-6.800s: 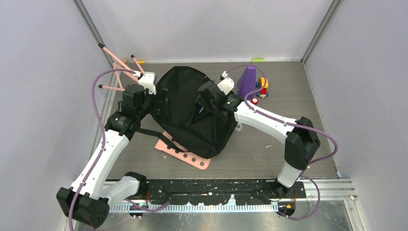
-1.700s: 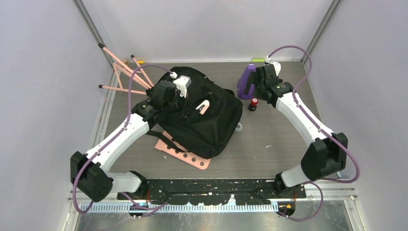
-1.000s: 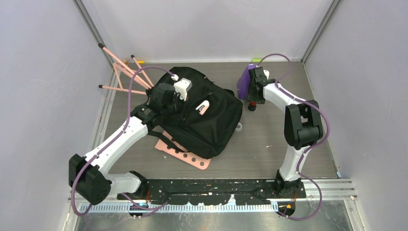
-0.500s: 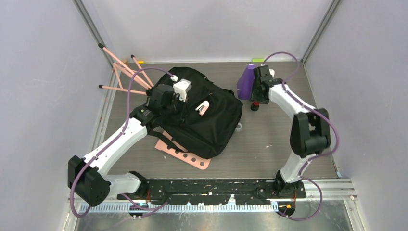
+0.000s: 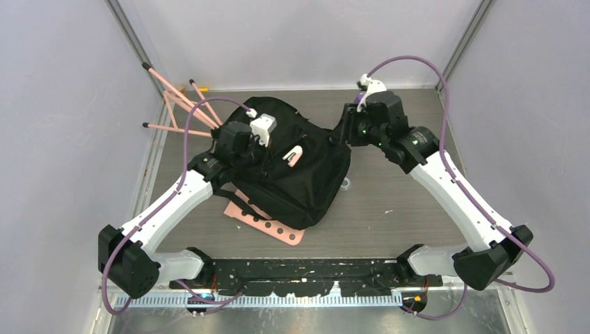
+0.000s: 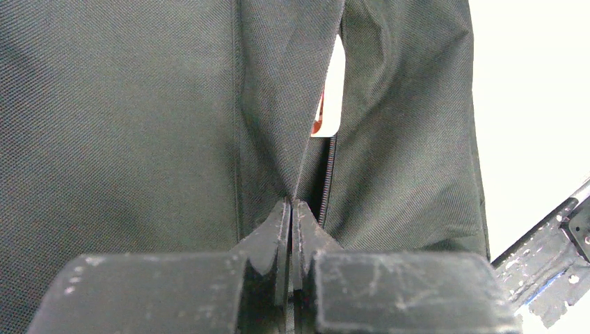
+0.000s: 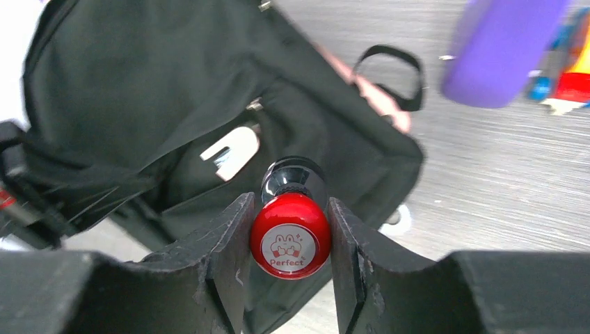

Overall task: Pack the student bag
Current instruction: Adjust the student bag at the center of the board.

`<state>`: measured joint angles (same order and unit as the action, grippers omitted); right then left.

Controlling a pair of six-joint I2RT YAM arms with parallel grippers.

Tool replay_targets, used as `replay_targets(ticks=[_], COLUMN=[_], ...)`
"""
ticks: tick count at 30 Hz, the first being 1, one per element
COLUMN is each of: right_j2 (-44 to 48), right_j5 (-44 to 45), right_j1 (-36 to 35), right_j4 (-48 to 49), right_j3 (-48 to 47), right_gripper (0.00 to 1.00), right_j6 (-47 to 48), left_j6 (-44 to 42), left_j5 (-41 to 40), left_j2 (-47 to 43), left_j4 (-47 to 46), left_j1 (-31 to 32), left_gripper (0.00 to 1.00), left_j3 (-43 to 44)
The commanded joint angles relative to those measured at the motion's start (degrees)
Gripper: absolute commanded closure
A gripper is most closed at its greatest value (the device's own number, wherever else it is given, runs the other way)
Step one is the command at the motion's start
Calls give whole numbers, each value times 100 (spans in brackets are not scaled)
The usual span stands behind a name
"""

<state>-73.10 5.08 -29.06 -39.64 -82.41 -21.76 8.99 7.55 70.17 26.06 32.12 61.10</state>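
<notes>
Step in hand, as I read it: carrying an item over to the student bag [image 5: 292, 167], which lies centre-left of the top view on the table [image 5: 389, 202], partly over a pink perforated board [image 5: 268, 224]. L side: left gripper [image 6: 291, 229] is pinched tight on a fold of the bag's black fabric right beside the zip [image 6: 325, 174], jaws fully together w/ cloth between them, apparently holding the opening apart. R side: right gripper [image 7: 290, 216] is clamped on a small stamp [image 7: 290, 240] with a black body and red end, one finger on each side; in the wrist view it shows against the bag's black fabric, right of the opening, lower centre of frame. A white item [image 7: 232, 151] already sits in the opening, left of centre. A purple object [image 7: 504, 49] and some coloured bits are at upper right of that view, blurred, can't ID them. Next move prob. calls for lining the stamp up over the gap, lowering it past the fabric edge, then releasing, while the L pinch keeps the mouth open; risk is that it lands on the flap and rolls off. Writing: "Perfect" on the stamp's red face under small thumbs-up icons; nothing else legible.
</notes>
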Motion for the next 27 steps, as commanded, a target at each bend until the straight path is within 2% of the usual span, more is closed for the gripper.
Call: replay_targets(ticks=[1,4,13,19,22,24,27], right_j2=[-100,-449,-1453,-2082,-2281,-2372,-2347], right_j5=[-383,-146,579,1294,1361,1270,1092], right_j1=[-578,-995,-1614,-1918,-1992,-2004,-2030], right_j4=[603,735,570,-107,-212,-61,707], right_j3=[80,54,-152,-772,-882,-838,-534], right_gripper=[99,99,99,99,99,99,99], right_j6=[-271,-311,162,359,237,102,-100], left_j6=[59,50,24,-1,-29,-45,-47], left_j5=[21,27,31,40,19,15,10], left_j2=[29,32,24,-10,-23,-26,-23], left_j4=[131,127,105,92,88,87,83], left_j1=[-39,-39,-39,-39,-39,-39,-39], left_gripper=[100,100,100,100,100,100,100], left_j3=[210,201,194,183,183,183,188])
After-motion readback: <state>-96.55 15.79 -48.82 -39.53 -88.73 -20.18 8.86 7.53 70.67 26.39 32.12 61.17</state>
